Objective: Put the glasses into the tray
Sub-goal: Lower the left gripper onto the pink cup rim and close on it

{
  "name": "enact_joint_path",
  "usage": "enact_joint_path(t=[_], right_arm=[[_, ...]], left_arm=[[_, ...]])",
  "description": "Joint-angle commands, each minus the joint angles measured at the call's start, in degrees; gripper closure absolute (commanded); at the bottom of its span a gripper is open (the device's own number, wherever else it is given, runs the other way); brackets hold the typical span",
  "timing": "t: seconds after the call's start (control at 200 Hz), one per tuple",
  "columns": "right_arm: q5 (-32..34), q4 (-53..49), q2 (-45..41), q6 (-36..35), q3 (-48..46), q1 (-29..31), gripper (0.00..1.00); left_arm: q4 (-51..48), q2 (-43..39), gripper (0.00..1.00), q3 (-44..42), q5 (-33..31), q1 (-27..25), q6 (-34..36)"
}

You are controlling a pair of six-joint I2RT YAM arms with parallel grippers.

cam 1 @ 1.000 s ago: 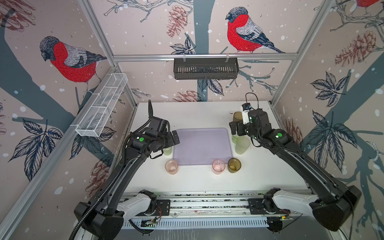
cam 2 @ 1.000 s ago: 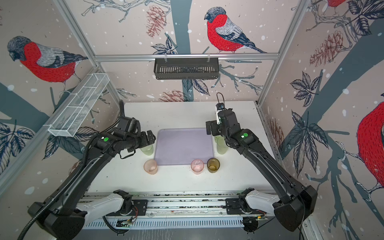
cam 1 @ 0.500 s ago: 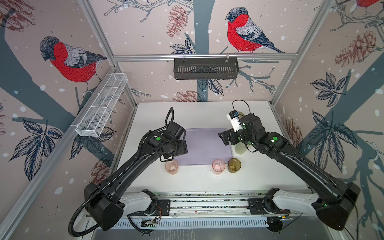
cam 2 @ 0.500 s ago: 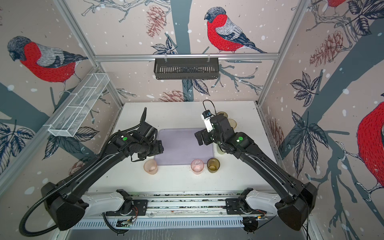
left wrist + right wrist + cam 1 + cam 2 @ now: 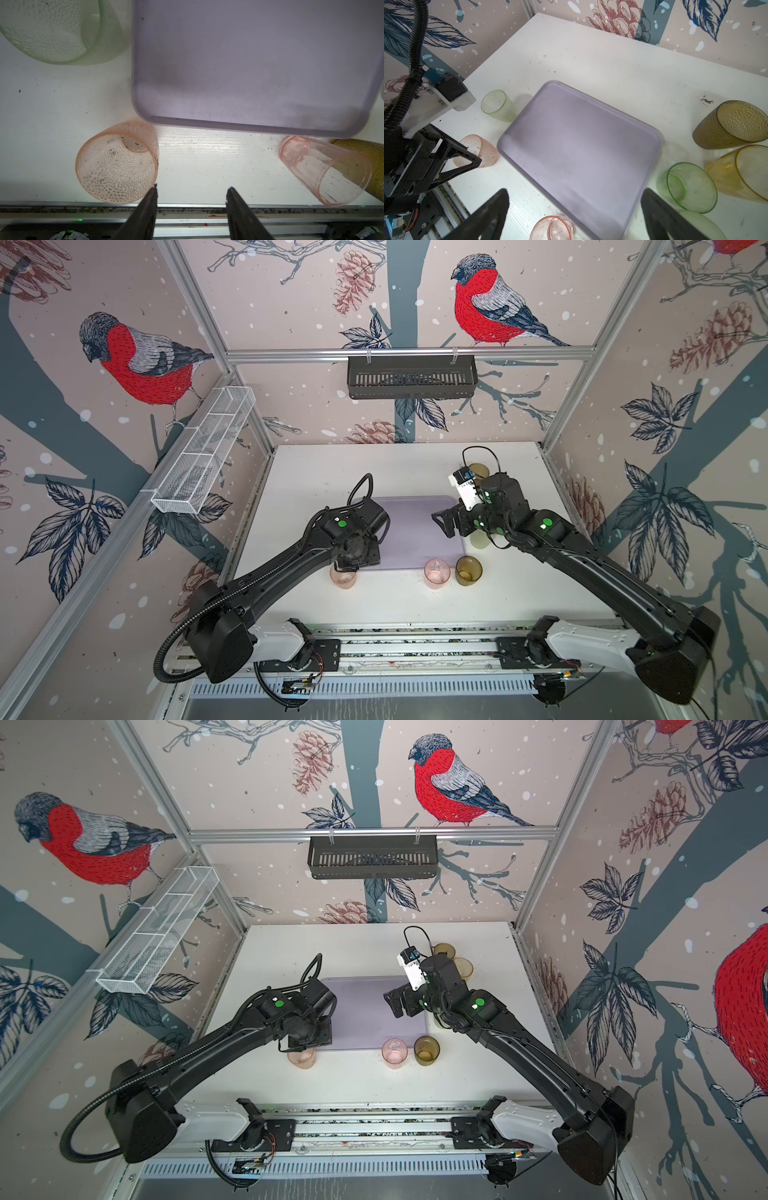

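Mia: Where is the tray?
Ben: The purple tray point(image 5: 415, 531) lies flat in the middle of the white bench point(image 5: 374, 472).
Mia: And the glasses?
Ben: Every one I can see stands on the bench, around the tray, not in it. A bumpy pink glass point(image 5: 118, 164) is by the tray's front left corner. A smooth pink glass point(image 5: 436, 572) and a dark olive glass point(image 5: 468, 570) stand close together by the front edge. A pale green glass point(image 5: 497, 106) is just beside the left edge. Near the right edge are a bright green glass point(image 5: 687, 191), a yellow glass point(image 5: 741, 172), a brown bumpy glass point(image 5: 733, 124) and a second pale glass point(image 5: 708, 226), all bunched up.
Mia: What about the left pincer?
Ben: The left pincer point(image 5: 192, 189) hangs right next to the bumpy pink glass. Its fingers are partway apart with nothing between them, and they are closing. One tip is right at that glass's rim. I cannot tell if it touches.
Mia: And the right pincer?
Ben: The right pincer point(image 5: 575, 193) hangs over the right part of the tray, fingers spread wide, gripping nothing.
Mia: Anything further out?
Ben: A black basket point(image 5: 411, 377) hangs on the back wall and a white wire basket point(image 5: 203, 456) on the left wall.
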Motion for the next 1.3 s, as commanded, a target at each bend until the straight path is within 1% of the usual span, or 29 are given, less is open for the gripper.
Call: enact_joint_path(t=[0.0,0.14,0.49,0.981,1.031,1.291], right_arm=[[-1.2,2.5,0.4,0.4,0.2,0.0,0.0],[-0.9,2.6,0.4,0.4,0.6,-0.1,0.0],[-1.2,2.4,-0.2,1.7,0.1,-0.1,0.0],[-1.4,2.9,-0.2,1.7,-0.5,-0.1,0.0],[-1.4,3.0,-0.2,1.7,-0.5,-0.1,0.0],[-1.3,3.1,0.0,1.7,-0.5,-0.1,0.0]], left_arm=[[-1.1,0.4,0.48,-0.7,-2.5,-0.3,-1.8],[-0.8,0.7,0.5,-1.4,-3.3,-0.3,-2.0],[-0.7,1.7,0.5,-3.1,-4.8,-0.3,-1.7],[0.3,2.3,0.56,-4.8,-4.7,-0.3,-1.8],[0.4,2.4,0.57,-6.3,-4.6,-0.3,-1.7],[1.0,3.0,0.6,-7.2,-4.6,-0.3,-1.5]])
